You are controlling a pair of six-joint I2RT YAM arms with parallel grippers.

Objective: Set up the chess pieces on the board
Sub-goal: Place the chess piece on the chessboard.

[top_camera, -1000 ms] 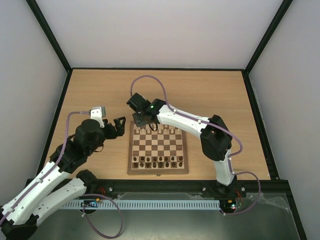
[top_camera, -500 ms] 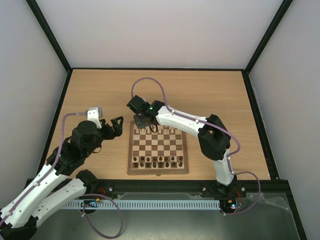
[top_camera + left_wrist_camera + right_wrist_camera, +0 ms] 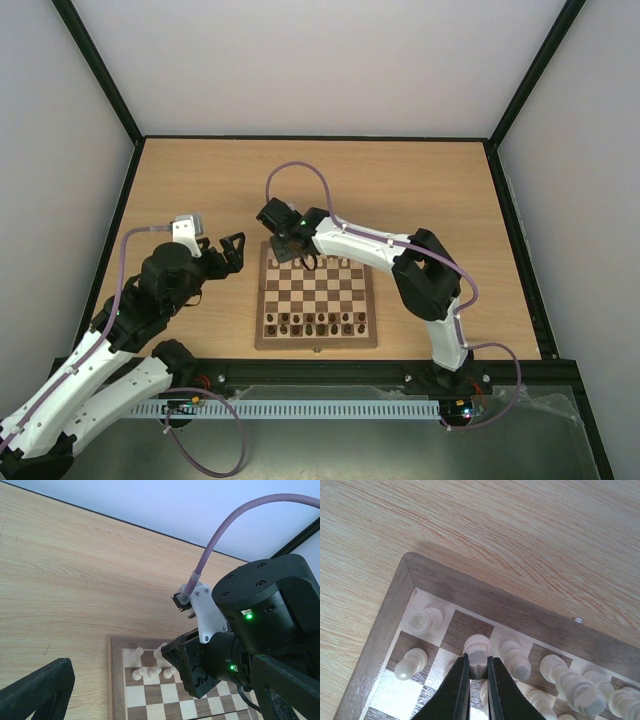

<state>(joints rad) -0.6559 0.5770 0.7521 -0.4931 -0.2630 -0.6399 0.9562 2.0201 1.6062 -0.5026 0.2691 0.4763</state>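
The board (image 3: 316,343) lies mid-table, with dark chess pieces (image 3: 315,323) in its two near rows and pale chess pieces (image 3: 335,265) along the far rows. My right gripper (image 3: 287,250) is over the board's far-left corner. In the right wrist view the right gripper (image 3: 478,669) is shut on a pale piece (image 3: 478,647), held over the dark second square of the back row. A pale rook (image 3: 421,621) stands in the corner square and a pale pawn (image 3: 410,664) in front of it. My left gripper (image 3: 232,252) stands open and empty, just left of the board.
In the left wrist view the right arm's black wrist (image 3: 260,610) and purple cable (image 3: 235,525) fill the right side, above the board's corner (image 3: 116,680). Bare wooden tabletop (image 3: 400,185) lies beyond the board. Black frame rails (image 3: 120,215) edge the table.
My right gripper has shifted slightly toward the near side and to the right with the pale piece still held. The left arm has drawn back a little to the left, its gripper still open.
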